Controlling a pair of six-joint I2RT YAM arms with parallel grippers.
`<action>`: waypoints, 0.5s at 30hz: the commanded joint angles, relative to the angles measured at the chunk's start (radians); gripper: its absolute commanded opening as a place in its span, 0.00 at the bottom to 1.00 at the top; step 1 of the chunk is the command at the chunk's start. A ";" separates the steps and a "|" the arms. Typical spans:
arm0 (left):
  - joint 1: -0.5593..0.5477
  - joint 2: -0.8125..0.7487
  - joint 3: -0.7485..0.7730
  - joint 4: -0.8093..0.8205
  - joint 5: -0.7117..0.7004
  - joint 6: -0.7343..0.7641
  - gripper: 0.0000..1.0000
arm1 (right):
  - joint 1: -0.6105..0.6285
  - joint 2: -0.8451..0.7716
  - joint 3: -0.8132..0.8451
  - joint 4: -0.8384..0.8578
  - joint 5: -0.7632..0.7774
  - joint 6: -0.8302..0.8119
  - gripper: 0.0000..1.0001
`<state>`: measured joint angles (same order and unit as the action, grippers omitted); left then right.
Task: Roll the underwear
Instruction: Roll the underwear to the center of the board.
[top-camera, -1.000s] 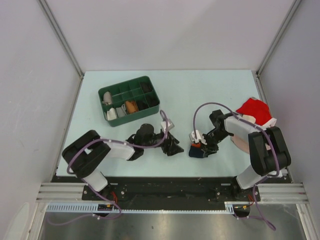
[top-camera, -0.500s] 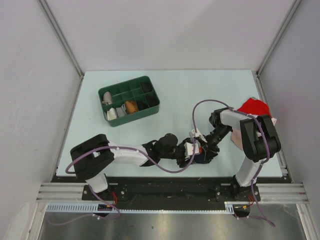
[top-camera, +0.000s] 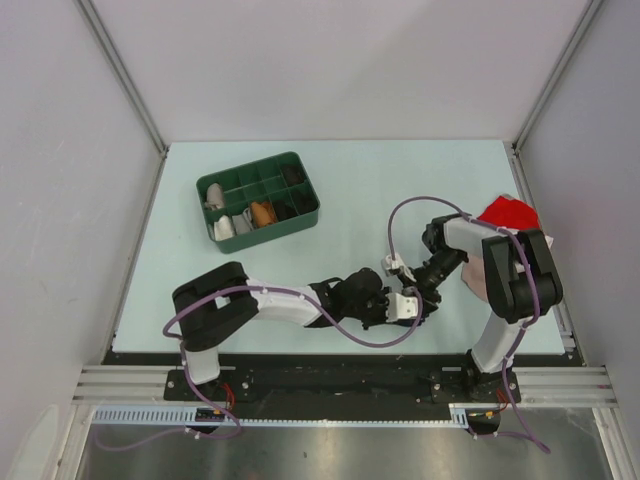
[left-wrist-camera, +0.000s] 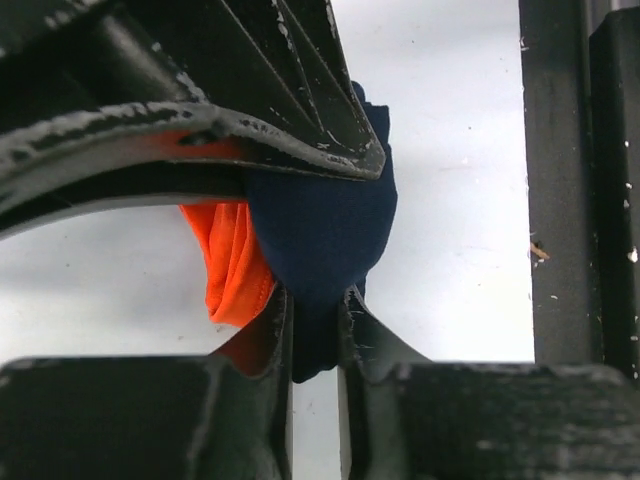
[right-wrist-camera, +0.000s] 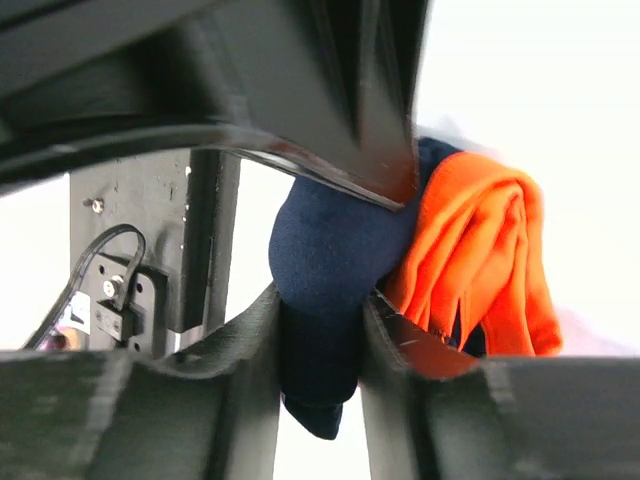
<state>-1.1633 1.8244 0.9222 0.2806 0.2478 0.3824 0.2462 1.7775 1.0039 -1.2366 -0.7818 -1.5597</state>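
On my feed I see a pale mint-green rectangular tabletop (top-camera: 400, 180). Plain pale grey wall panels (top-camera: 330, 60) stand behind it and on both sides, joined by slanting aluminium posts (top-camera: 124, 75) at its far corners. A ribbed aluminium rail (top-camera: 115, 385) runs along its near edge, with a brushed steel sheet (top-camera: 330, 455) beyond that. The light is soft and even.

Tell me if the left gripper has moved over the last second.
Yes. Seen from above, the left gripper has swung right, away from the green tray, and its fingers now pinch the underwear beside the right gripper.
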 joint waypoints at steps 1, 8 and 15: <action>-0.007 0.045 0.058 -0.095 0.002 0.003 0.11 | -0.041 -0.061 0.027 0.031 -0.034 0.090 0.39; 0.031 0.117 0.121 -0.190 0.111 -0.092 0.08 | -0.150 -0.266 0.027 0.117 -0.051 0.216 0.59; 0.109 0.165 0.185 -0.241 0.251 -0.206 0.07 | -0.170 -0.320 0.016 0.083 -0.112 0.244 0.65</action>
<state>-1.0966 1.9202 1.0794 0.1387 0.3973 0.2756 0.0780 1.4670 1.0092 -1.1397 -0.8257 -1.3518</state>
